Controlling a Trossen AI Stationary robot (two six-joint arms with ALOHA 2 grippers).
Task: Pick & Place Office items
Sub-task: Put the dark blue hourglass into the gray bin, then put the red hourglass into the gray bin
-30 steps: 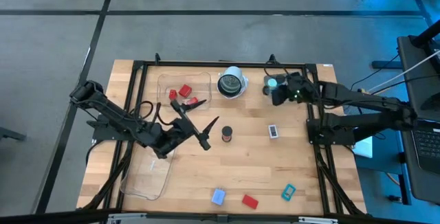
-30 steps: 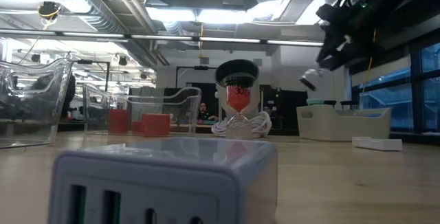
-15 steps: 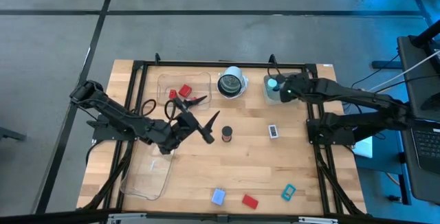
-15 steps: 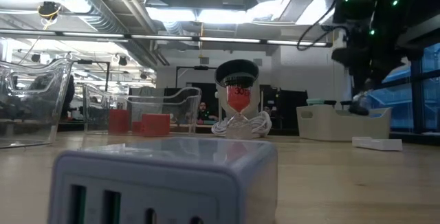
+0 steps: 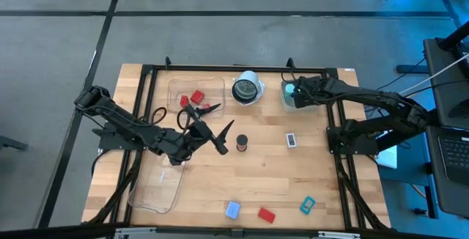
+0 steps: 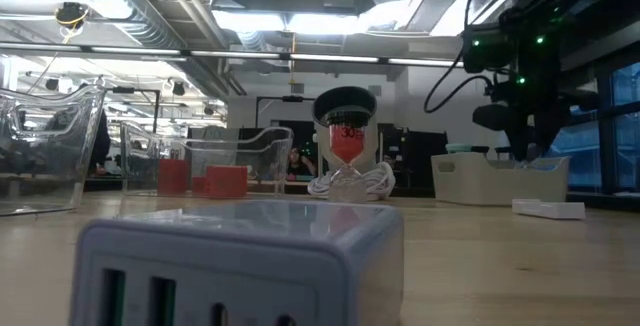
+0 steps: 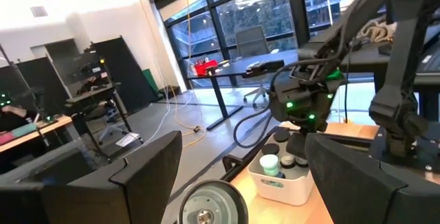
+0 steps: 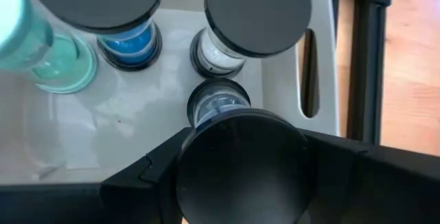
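The light wooden desk (image 5: 264,180) fills the centre of the high view. The left gripper (image 5: 212,130) hovers left of centre, jaws spread wide and empty, just left of a short black cylinder (image 5: 242,143). The right gripper (image 5: 299,94) sits over a small white bin (image 5: 287,101) at the upper right of the desk; in the right wrist view its jaws are closed on a black-capped cylinder (image 8: 240,165), held over the bin among other capped cylinders. A clear plastic tray (image 5: 192,92) at upper left holds red blocks (image 5: 196,97). Along the lower edge lie a pale-blue rectangle (image 5: 232,210), a red block (image 5: 266,214) and a teal rectangle (image 5: 306,205).
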